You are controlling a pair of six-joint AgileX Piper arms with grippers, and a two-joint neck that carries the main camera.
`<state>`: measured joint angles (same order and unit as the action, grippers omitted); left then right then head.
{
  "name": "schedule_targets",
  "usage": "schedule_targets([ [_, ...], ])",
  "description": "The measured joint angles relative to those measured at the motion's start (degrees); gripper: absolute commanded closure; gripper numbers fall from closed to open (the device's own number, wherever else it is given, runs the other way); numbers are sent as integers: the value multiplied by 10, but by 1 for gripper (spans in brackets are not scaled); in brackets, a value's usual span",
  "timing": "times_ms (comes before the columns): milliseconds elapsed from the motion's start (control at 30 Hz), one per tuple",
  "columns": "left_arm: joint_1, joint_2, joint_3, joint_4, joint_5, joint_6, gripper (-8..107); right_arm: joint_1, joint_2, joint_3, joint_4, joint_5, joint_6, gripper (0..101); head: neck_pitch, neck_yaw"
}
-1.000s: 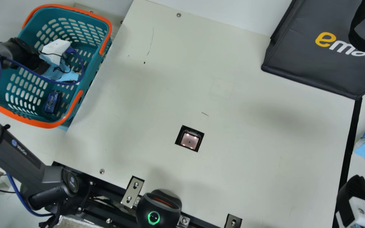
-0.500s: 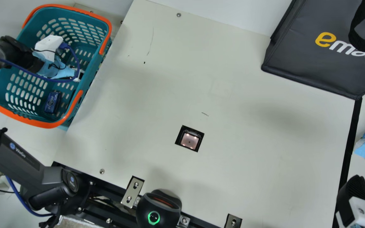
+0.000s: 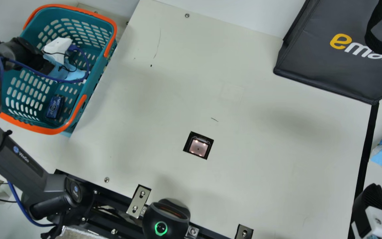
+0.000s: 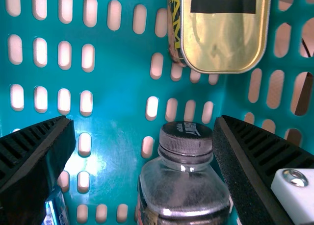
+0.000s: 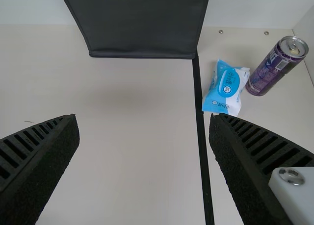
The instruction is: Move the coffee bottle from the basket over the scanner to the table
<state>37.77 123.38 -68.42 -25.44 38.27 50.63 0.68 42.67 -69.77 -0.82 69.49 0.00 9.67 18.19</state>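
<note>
Coffee bottle (image 4: 184, 186) sits in our basket (image 3: 94, 78). Our left end effector (image 4: 144, 119) is wide open near it, empty; our right end effector (image 5: 143, 115) is wide open and empty too. We think it's grabbing time: next, we should line up and squeeze it.

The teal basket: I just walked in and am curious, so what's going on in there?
My left gripper is open inside the teal basket, with the coffee bottle between its fingers but not gripped. The bottle's trip over the scanner window has not begun. My right gripper is open over the table.
</note>
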Motion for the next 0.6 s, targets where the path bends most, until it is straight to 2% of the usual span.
schedule_targets([
  [600,18,11,-4,44,-28,-11,9,0,0,0,0,0,0,6,0,0],
])
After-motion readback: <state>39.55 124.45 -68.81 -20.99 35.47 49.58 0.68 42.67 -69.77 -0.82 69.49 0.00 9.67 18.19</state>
